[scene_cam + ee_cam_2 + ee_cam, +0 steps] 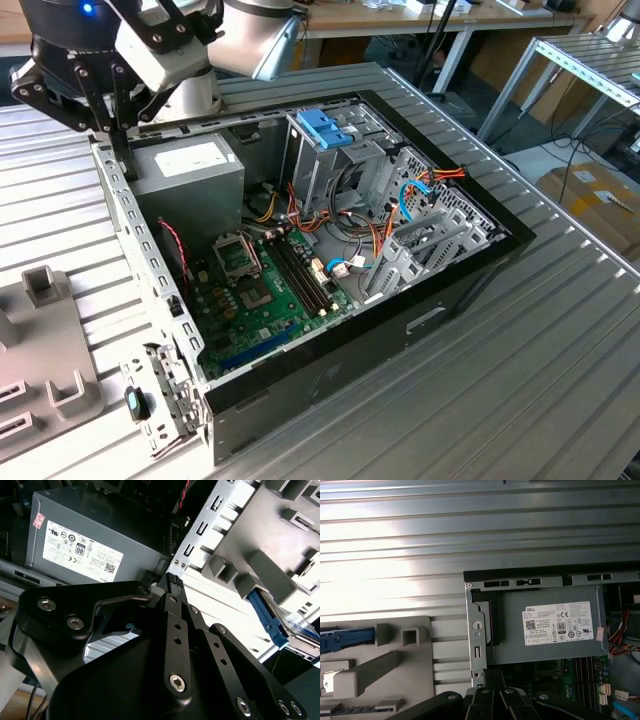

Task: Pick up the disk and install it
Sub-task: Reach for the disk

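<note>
The disk lies in a grey fixture beside the computer case; its blue rail edge (346, 637) shows in the first wrist view and the same rail (268, 618) in the second wrist view. My gripper (127, 168) hangs over the corner of the open case (150, 262) by the grey power supply (190, 170). Its fingers are shut with nothing between them, and the black fingertip (172, 579) points at the case wall. The gripper is well apart from the disk.
The grey fixture (40, 340) with raised blocks sits at the exterior view's left. Inside the case are a green motherboard (260, 300), loose cables and a metal drive cage topped by a light blue bracket (325, 128). Ribbed metal table (540, 360) surrounds the case.
</note>
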`<action>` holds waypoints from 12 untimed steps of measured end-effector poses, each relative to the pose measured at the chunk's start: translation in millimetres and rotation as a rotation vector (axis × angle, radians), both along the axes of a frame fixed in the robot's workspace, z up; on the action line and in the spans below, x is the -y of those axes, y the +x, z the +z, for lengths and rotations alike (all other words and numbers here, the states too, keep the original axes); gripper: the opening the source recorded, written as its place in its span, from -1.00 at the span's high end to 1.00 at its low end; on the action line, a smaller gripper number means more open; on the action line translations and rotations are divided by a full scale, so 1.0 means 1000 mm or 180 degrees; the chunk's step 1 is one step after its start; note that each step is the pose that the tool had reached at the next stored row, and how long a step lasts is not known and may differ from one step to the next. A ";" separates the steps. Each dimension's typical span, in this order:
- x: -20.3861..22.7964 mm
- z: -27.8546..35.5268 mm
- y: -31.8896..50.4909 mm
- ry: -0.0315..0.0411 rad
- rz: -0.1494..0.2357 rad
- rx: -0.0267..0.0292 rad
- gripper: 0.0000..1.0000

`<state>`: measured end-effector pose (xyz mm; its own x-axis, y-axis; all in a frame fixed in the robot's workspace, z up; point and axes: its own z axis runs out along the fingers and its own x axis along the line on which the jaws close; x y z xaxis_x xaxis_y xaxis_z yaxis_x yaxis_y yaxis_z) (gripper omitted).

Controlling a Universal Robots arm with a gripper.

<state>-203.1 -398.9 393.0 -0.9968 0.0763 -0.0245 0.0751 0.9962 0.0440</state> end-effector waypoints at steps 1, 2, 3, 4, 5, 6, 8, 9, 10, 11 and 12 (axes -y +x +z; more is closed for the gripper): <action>0.0000 0.0000 -0.0012 0.0000 0.0000 0.0000 0.79; 0.0000 0.0000 -0.0022 0.0000 0.0000 0.0000 0.79; 0.0000 0.0000 -0.0036 0.0000 0.0000 0.0000 0.79; 0.0000 -0.0001 -0.0045 0.0000 0.0000 0.0000 0.79; 0.0000 -0.0001 -0.0052 0.0000 0.0000 0.0000 0.79; 0.0000 -0.0001 -0.0060 0.0000 0.0000 0.0000 0.79; 0.0000 -0.0001 -0.0069 0.0000 0.0000 0.0000 0.79; 0.0000 -0.0001 -0.0073 0.0000 0.0000 0.0000 0.79; 0.0000 -0.0002 -0.0084 0.0000 0.0000 0.0000 0.79; 0.0000 -0.0002 -0.0093 0.0000 0.0000 0.0000 0.79; 0.0000 -0.0002 -0.0099 0.0000 0.0000 0.0000 0.79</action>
